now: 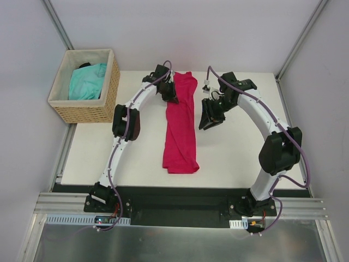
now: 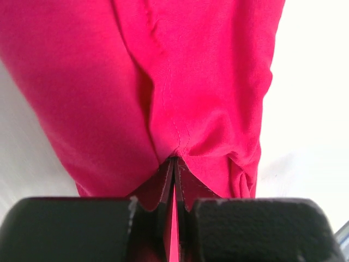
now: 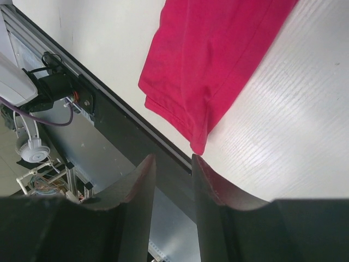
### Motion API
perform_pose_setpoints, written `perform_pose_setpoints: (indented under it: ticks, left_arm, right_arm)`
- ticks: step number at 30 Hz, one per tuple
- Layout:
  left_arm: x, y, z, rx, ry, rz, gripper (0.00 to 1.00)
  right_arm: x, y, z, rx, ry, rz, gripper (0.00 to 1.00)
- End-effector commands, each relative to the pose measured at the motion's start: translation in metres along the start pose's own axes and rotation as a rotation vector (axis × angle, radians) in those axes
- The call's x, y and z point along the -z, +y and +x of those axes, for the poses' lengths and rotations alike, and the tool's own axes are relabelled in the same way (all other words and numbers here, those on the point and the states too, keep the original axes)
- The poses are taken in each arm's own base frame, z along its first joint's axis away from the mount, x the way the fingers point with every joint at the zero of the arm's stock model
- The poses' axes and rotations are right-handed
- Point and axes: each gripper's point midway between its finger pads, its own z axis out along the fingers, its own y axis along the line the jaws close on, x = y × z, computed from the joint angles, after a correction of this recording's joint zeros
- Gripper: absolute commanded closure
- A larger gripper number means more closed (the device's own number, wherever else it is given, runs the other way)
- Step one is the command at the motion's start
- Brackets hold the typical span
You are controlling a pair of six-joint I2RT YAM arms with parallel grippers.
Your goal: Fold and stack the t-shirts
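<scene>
Fabric of the crimson t-shirt (image 2: 207, 82) is clamped in the left jaws; the right jaws stand part-open, empty.

The top view looks steeply down over the whole desk (image 1: 234, 161) from behind its near edge, with the crimson t-shirt (image 1: 180, 131) centred. The left wrist view, over the left fingers (image 2: 71, 229), sits right against that t-shirt. The right wrist view, over the right fingers (image 3: 136, 196), stands farther off, facing its near hem. All three share it.
</scene>
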Motion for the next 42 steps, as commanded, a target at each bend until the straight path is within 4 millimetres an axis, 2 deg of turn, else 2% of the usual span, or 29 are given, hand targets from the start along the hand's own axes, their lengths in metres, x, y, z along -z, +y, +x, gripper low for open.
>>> perform_pose_setpoints:
  ticks: [1, 5, 8, 9, 10, 11, 12, 14, 15, 17, 18, 20, 21, 23, 25, 26, 28, 31, 32, 33, 34, 35, 38, 39, 42]
  left_arm:
    - [-0.011, 0.03, -0.019, 0.101, -0.052, 0.003, 1.0]
    - [-0.005, 0.022, -0.027, 0.102, -0.072, 0.047, 1.0]
    - [0.008, 0.006, -0.034, 0.106, -0.078, 0.128, 1.0]
    - [0.023, -0.005, -0.042, 0.09, -0.101, 0.143, 0.83]
    - [0.031, -0.014, -0.047, 0.074, -0.119, 0.174, 0.71]
    - [0.035, -0.02, -0.042, 0.075, -0.101, 0.206, 0.59]
    - [0.055, -0.036, -0.051, 0.05, -0.128, 0.24, 0.42]
    - [0.072, -0.051, -0.052, 0.026, -0.133, 0.291, 0.34]
    - [0.091, -0.063, -0.057, 0.009, -0.154, 0.308, 0.31]
    - [0.106, -0.071, -0.057, -0.013, -0.164, 0.319, 0.28]
    - [0.127, -0.083, -0.06, -0.034, -0.189, 0.333, 0.29]
    - [0.138, -0.087, -0.053, -0.03, -0.179, 0.338, 0.32]
    - [0.159, -0.099, -0.052, -0.051, -0.196, 0.361, 0.34]
    - [0.175, -0.105, -0.039, -0.053, -0.176, 0.378, 0.39]
    - [0.183, -0.109, -0.025, -0.058, -0.147, 0.404, 0.4]
    - [0.188, -0.106, -0.011, -0.044, -0.124, 0.395, 0.47]
    - [0.189, -0.101, 0.009, -0.032, -0.078, 0.393, 0.56]
    - [0.187, -0.082, 0.047, 0.017, 0.008, 0.33, 0.78]
    - [0.186, -0.075, 0.061, 0.033, 0.038, 0.308, 0.83]
    - [0.185, -0.071, 0.07, 0.041, 0.063, 0.293, 0.92]
    - [0.181, -0.061, 0.088, 0.05, 0.113, 0.264, 0.95]
    - [0.181, -0.058, 0.095, 0.042, 0.126, 0.251, 0.99]
    - [0.175, -0.05, 0.125, 0.008, 0.197, 0.227, 1.0]
    - [0.171, -0.047, 0.135, -0.006, 0.217, 0.21, 1.0]
    - [0.161, -0.031, 0.169, -0.042, 0.294, 0.168, 1.0]
  right_arm:
    - [0.011, 0.005, 0.019, -0.017, 0.024, 0.01, 0.64]
    - [0.01, 0.003, 0.021, -0.021, 0.033, 0.013, 0.64]
    - [0.009, 0.004, 0.015, -0.016, 0.028, 0.009, 0.64]
    - [0.009, 0.004, 0.012, -0.011, 0.02, 0.005, 0.64]
    - [0.007, 0.004, 0.01, -0.015, 0.023, 0.001, 0.64]
    - [0.008, 0.005, 0.006, -0.011, 0.013, -0.006, 0.64]
    - [0.008, 0.006, 0.003, -0.004, 0.006, -0.007, 0.64]
    - [0.007, 0.006, -0.003, 0.0, 0.003, -0.009, 0.64]
    - [0.01, 0.008, -0.008, 0.006, -0.014, -0.013, 0.64]
    - [0.007, 0.006, -0.016, 0.005, -0.022, -0.017, 0.64]
    - [0.009, 0.009, -0.024, 0.017, -0.04, -0.023, 0.64]
    - [0.004, 0.005, -0.031, 0.012, -0.036, -0.027, 0.64]
    - [0.002, 0.006, -0.035, 0.021, -0.04, -0.029, 0.64]
    - [0.0, 0.006, -0.043, 0.028, -0.043, -0.037, 0.66]
    - [-0.007, 0.001, -0.053, 0.028, -0.038, -0.044, 0.66]
    - [-0.01, -0.001, -0.056, 0.023, -0.034, -0.044, 0.67]
    - [-0.019, -0.006, -0.063, 0.014, -0.02, -0.048, 0.71]
    - [-0.028, -0.012, -0.069, -0.004, 0.002, -0.049, 0.86]
    - [-0.029, -0.013, -0.068, -0.012, 0.011, -0.048, 0.95]
    - [-0.031, -0.015, -0.066, -0.026, 0.025, -0.04, 0.97]
    - [-0.033, -0.015, -0.063, -0.035, 0.037, -0.043, 0.99]
    - [-0.033, -0.016, -0.061, -0.04, 0.046, -0.047, 0.99]
    - [-0.036, -0.021, -0.045, -0.054, 0.088, -0.029, 0.99]
    - [-0.04, -0.026, -0.035, -0.059, 0.114, -0.02, 0.99]
    - [-0.048, -0.035, -0.021, 0.016, 0.115, 0.016, 0.99]
